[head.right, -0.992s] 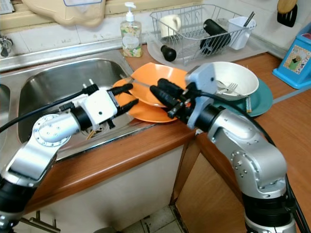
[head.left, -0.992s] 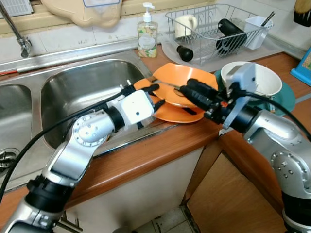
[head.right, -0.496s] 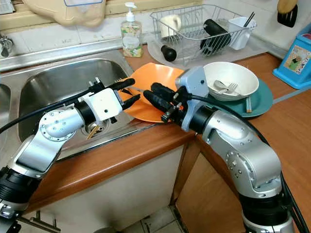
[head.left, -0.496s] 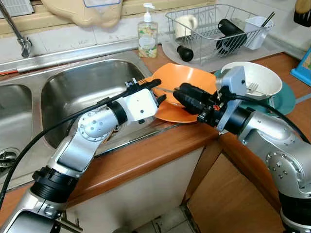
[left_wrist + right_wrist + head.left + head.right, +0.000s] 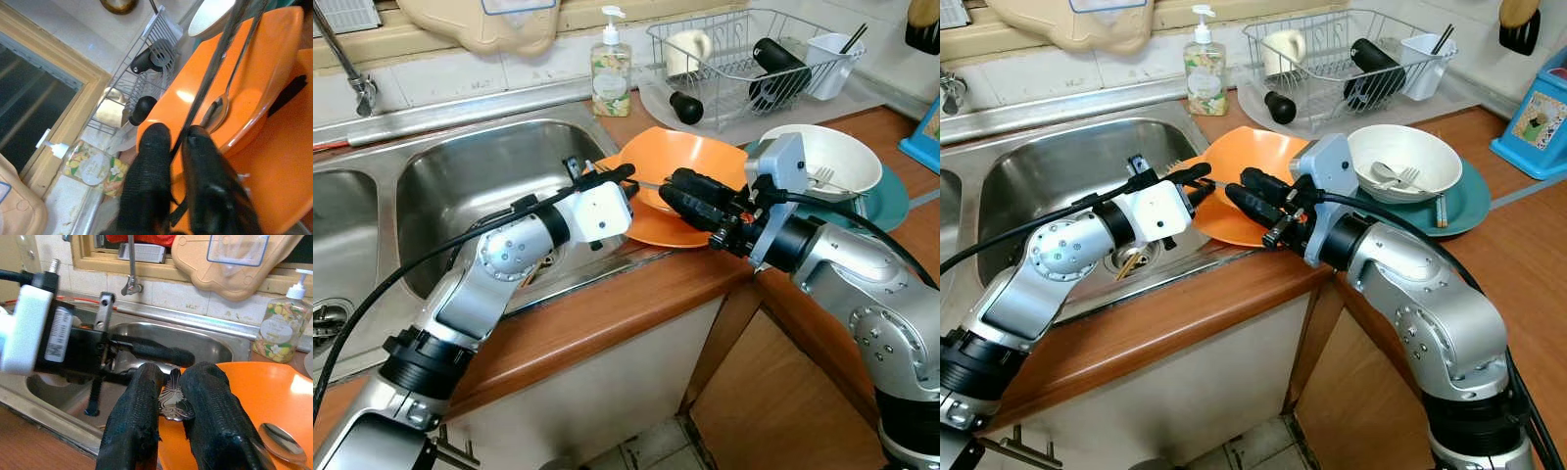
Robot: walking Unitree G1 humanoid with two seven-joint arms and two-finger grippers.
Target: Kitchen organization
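Two orange plates are stacked on the counter beside the sink, the upper plate (image 5: 695,155) tilted on the lower plate (image 5: 668,231). My left gripper (image 5: 623,182) reaches in from the sink side. Its fingers (image 5: 154,147) are shut on the thin handle of a metal utensil (image 5: 215,49) that runs across the upper plate. A spoon (image 5: 215,111) lies in that plate. My right gripper (image 5: 674,186) comes in from the right over the same plate. It is shut on an ornate utensil handle (image 5: 171,399). The two grippers almost touch.
A white bowl (image 5: 847,168) holding a fork sits on a teal plate (image 5: 893,201) to the right. Behind them stand a wire dish rack (image 5: 744,59) and a soap bottle (image 5: 610,64). The steel sink (image 5: 470,186) lies to the left. A blue box (image 5: 1538,113) is at far right.
My right gripper has moved left over the plates toward the left gripper. The left gripper's fingers, spread a second ago, have closed together at the plate's rim.
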